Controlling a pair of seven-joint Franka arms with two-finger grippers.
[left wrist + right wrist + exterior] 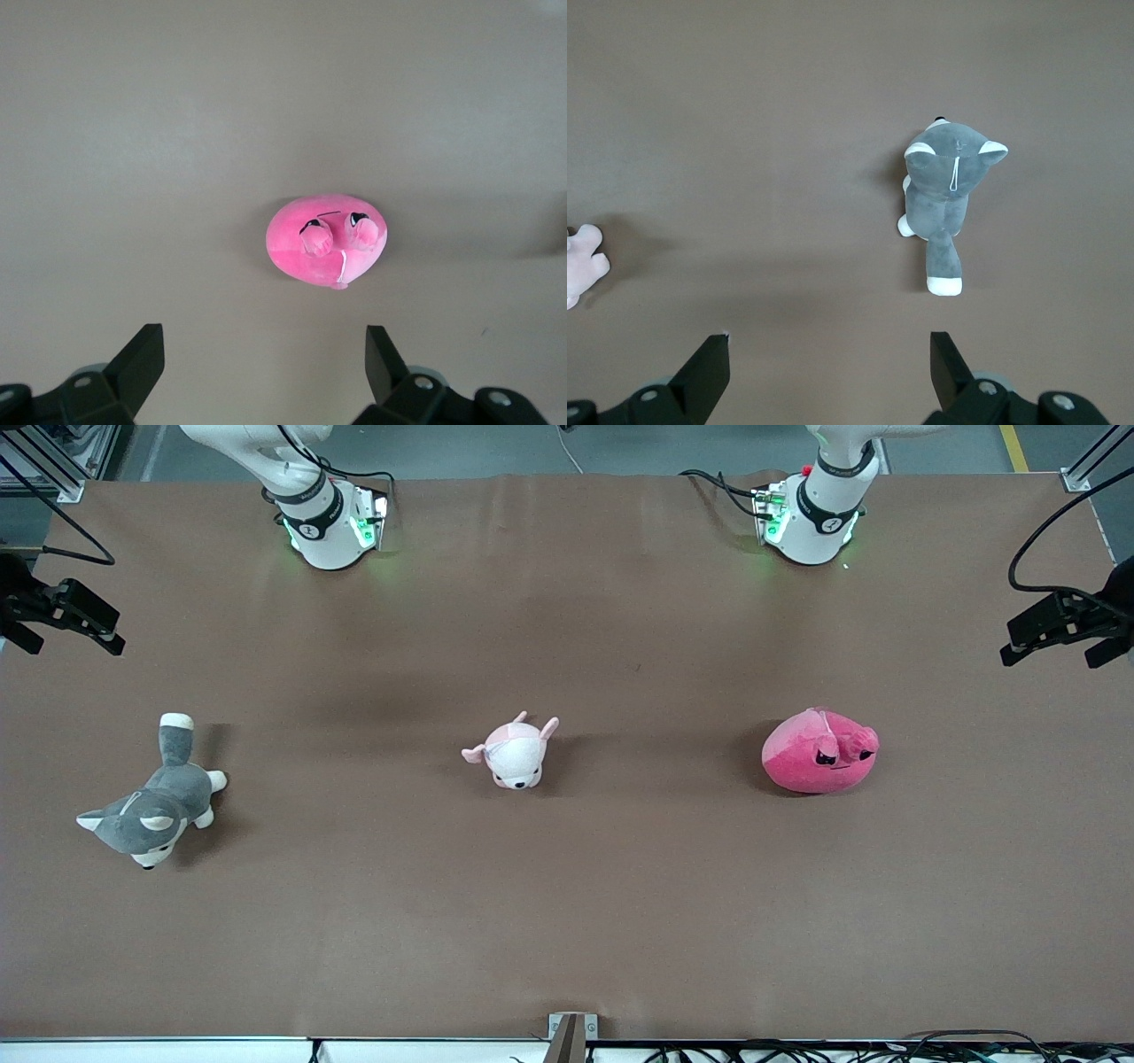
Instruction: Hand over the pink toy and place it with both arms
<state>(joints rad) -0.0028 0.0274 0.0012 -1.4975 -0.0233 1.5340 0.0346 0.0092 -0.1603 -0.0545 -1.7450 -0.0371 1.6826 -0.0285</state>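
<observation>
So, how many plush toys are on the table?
3, in a row: the pink toy toward the left arm's end, the pale pink plush in the middle, the grey plush toward the right arm's end.

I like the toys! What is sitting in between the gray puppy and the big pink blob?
The small pale pink-and-white plush sits between the gray plush dog and the pink toy, about midway, in the front view. Bare table lies on each side of it.

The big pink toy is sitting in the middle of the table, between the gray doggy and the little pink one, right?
Not quite. The front view shows the small pale pink toy in the middle. The big pink toy sits toward the left arm's end of the table, and the gray dog toward the right arm's end.
</observation>
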